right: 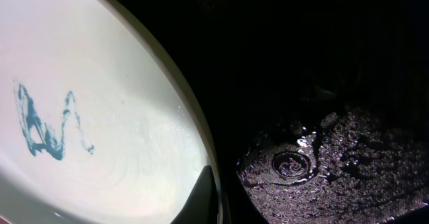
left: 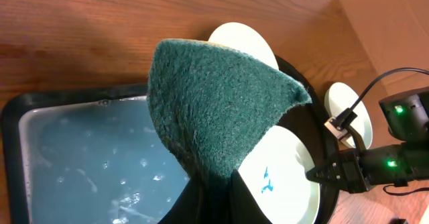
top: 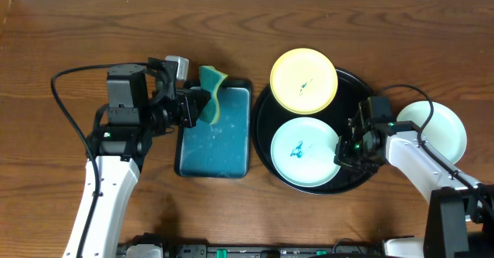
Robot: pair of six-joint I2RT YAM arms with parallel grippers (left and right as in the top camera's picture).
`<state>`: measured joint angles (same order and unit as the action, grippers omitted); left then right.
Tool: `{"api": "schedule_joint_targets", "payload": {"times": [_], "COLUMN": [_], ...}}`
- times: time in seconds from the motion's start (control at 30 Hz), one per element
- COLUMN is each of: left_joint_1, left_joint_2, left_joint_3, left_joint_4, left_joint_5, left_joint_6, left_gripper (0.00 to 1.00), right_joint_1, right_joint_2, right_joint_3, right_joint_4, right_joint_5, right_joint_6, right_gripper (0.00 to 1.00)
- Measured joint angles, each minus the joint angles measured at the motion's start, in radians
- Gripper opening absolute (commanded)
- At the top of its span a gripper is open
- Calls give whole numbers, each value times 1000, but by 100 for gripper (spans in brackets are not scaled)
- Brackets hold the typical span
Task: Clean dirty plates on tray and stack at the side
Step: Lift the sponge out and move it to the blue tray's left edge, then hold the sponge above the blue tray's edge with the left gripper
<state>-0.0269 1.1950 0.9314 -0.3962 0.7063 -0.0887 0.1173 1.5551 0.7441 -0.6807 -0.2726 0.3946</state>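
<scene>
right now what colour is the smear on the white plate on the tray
Blue-green smear, clearest in the right wrist view.

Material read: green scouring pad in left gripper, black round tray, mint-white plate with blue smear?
Green scouring pad: fibrous abrasive fleece, matte, fuzzy nap. Black round tray: likely plastic, pebbled texture, wet sheen. Mint-white plate: smooth, glossy; plastic or ceramic, unclear.

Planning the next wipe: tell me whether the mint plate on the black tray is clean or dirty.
Dirty: the mint plate on the black tray has a blue-green smear at its centre, seen in every view.
</scene>
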Motion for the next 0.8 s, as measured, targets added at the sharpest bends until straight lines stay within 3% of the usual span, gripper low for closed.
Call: {"api": "schedule_joint_targets", "payload": {"times": [0.8], "left_joint_1": [0], "left_joint_2": [0], "left_joint_3": [0], "left_joint_4": [-8], "left_joint_5": [-18], "left_joint_6": [0], "left_gripper": [8], "right_joint_1": [0], "right_joint_2": [0], "right_joint_3": [0], "right_joint_4": [0], "right_joint_5": [0], "right_joint_6": [0], "right_gripper": [1]}}
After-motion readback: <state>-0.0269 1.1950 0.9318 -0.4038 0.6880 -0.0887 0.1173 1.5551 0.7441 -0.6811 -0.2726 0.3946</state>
